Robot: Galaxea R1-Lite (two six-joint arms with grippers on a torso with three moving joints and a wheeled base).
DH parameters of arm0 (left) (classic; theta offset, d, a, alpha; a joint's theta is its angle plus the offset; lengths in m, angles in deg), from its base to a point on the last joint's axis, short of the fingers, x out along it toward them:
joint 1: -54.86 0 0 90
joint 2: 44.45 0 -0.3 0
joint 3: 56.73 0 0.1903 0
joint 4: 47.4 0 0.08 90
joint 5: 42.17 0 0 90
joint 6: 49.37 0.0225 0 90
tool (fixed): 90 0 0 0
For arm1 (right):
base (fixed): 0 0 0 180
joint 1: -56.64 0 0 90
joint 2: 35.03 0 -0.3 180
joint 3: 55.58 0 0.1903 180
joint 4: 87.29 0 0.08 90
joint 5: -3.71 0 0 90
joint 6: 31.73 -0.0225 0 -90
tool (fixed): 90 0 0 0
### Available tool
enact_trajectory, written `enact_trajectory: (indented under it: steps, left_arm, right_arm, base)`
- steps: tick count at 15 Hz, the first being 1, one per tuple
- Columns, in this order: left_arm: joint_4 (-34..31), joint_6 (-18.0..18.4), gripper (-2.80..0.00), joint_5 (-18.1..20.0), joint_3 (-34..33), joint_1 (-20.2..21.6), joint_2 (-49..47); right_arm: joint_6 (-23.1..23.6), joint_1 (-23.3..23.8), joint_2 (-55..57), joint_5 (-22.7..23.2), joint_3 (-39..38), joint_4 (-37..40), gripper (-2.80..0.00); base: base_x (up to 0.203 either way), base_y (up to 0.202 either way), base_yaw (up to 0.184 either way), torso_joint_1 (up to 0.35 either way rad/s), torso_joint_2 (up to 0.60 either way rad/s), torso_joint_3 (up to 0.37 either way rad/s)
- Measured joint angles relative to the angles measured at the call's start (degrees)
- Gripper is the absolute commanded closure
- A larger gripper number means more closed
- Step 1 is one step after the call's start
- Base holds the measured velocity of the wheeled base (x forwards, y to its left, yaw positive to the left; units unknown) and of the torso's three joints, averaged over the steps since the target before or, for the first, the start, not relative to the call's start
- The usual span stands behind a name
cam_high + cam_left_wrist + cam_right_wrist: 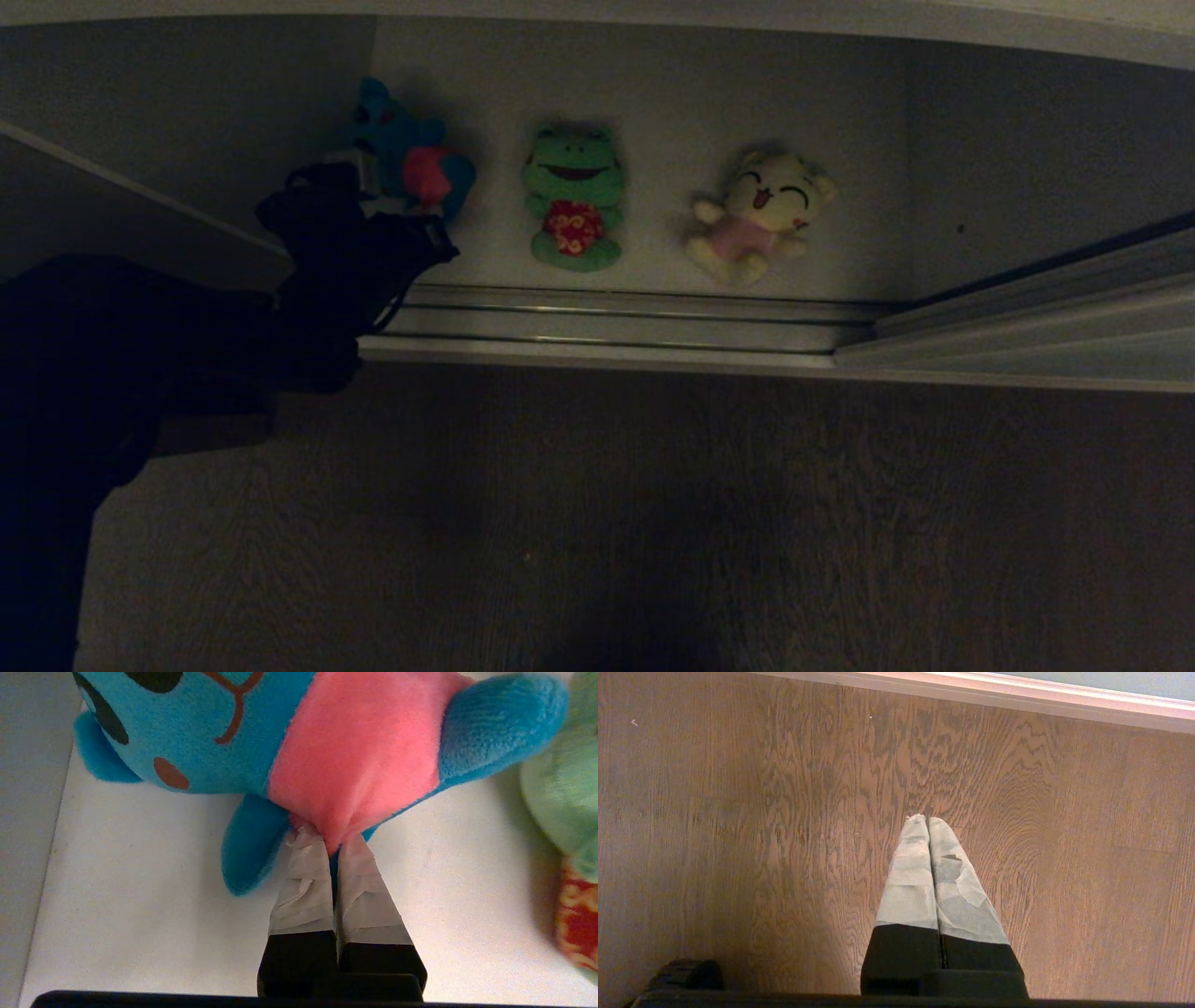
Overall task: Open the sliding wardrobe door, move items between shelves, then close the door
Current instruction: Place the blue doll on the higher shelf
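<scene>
Shelf (672, 84), flat white board: left pincer (332, 847) pinched tight on blue toy's (261, 732) fuzzy pink belly at left wall. Frog (572, 198) mid-shelf, yellow toy (761, 217) rightward, gaps between. Right pincer (927, 820) closed, empty, over wood-grain floor (738, 835).

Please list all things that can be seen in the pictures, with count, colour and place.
blue toy: one, blue with pink belly, leftmost on the shelf, pinched at the belly
frog toy: one, green, middle of the shelf
yellow toy: one, pale yellow and pink, right of the frog
shelf: one, white, under the toys
rails: silver, front of the shelf
floor: brown wood
left pincer: shut on the blue toy
right pincer: shut, empty, over the floor
</scene>
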Motion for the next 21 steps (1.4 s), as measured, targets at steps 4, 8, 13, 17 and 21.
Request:
enact_trajectory:
  steps: [4,8,13,17,21]
  left_arm:
    - [-2.1,-0.5,0.00,0.1,-6.5,-1.7,6.2]
    - [-8.9,-0.8,0.00,-0.4,-13.3,-4.8,14.3]
    - [-16.4,0.0,0.00,-5.7,-25.2,-9.8,26.2]
    - [-25.6,0.1,0.00,-6.1,-35.9,-12.2,38.7]
    - [-35.7,0.1,0.00,-5.8,-45.2,-13.3,52.5]
  right_arm:
    - [0.0,0.0,0.0,0.0,0.0,0.0,0.00]
    - [0.0,0.0,0.0,0.0,0.0,0.0,0.00]
    - [0.0,0.0,0.0,0.0,0.0,0.0,0.00]
    - [0.0,0.0,0.0,0.0,0.0,0.0,0.00]
    - [0.0,0.0,0.0,0.0,0.0,0.0,0.00]
  base:
    - [0.000,0.000,0.000,0.000,0.00,0.000]
    - [0.000,0.000,0.000,0.000,0.00,0.000]
    - [0.000,0.000,0.000,0.000,0.00,0.000]
    - [0.000,0.000,0.000,0.000,0.00,0.000]
    - [0.000,0.000,0.000,0.000,0.00,0.000]
